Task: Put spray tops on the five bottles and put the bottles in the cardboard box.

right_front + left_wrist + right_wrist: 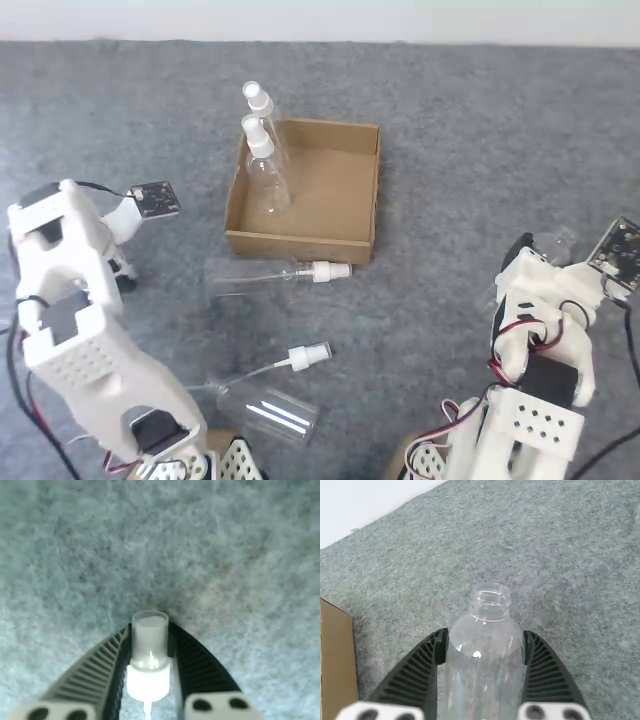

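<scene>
My left gripper (149, 628) is shut on a white spray top (148, 650) with a clear cap, held over bare carpet. My right gripper (485, 634) is shut on a clear bottle (489, 611) whose neck is uncapped; in the high view that bottle (556, 243) is at the right. The cardboard box (345, 242) stands in the middle. A capped bottle (268, 170) leans inside it at the left wall, and a second capped bottle (258, 100) stands at its back left corner. A third capped bottle (262, 275) lies in front of the box.
A loose spray top (308, 354) with its tube lies on the grey carpet (440, 150) nearer the front, beside an uncapped bottle (265, 408) on its side. The box's edge (335, 650) is well away from the right gripper. Open carpet lies between box and right arm.
</scene>
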Robot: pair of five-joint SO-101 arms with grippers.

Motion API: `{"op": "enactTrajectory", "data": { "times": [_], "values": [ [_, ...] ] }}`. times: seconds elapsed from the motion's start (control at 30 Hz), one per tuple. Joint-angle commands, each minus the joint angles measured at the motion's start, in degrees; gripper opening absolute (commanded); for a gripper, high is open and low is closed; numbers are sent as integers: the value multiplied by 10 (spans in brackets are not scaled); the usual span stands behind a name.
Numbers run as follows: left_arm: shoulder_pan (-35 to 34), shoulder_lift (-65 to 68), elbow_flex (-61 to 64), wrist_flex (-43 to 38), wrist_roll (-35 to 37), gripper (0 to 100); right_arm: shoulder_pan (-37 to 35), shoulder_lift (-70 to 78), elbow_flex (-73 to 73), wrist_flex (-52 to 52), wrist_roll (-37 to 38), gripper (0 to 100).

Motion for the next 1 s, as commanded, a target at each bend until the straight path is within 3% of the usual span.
{"op": "enactTrajectory", "data": {
  "times": [0.0, 0.33, 0.6, 0.9, 0.97],
  "values": [
    [0, -2, -28, -5, 6, 13, -5, -8, -7, -9, 12, 20],
    [1, -130, -28, 72, 9, 12, -4, -8, -7, -8, 12, 20],
    [18, -210, -27, 127, 105, 12, -4, -10, -2, -9, 12, 20],
    [12, -303, -26, 244, 113, 12, -5, -14, 4, -9, 12, 20],
    [12, -329, -25, 251, 144, 12, -5, -14, 4, -8, 12, 20]
  ]
}}
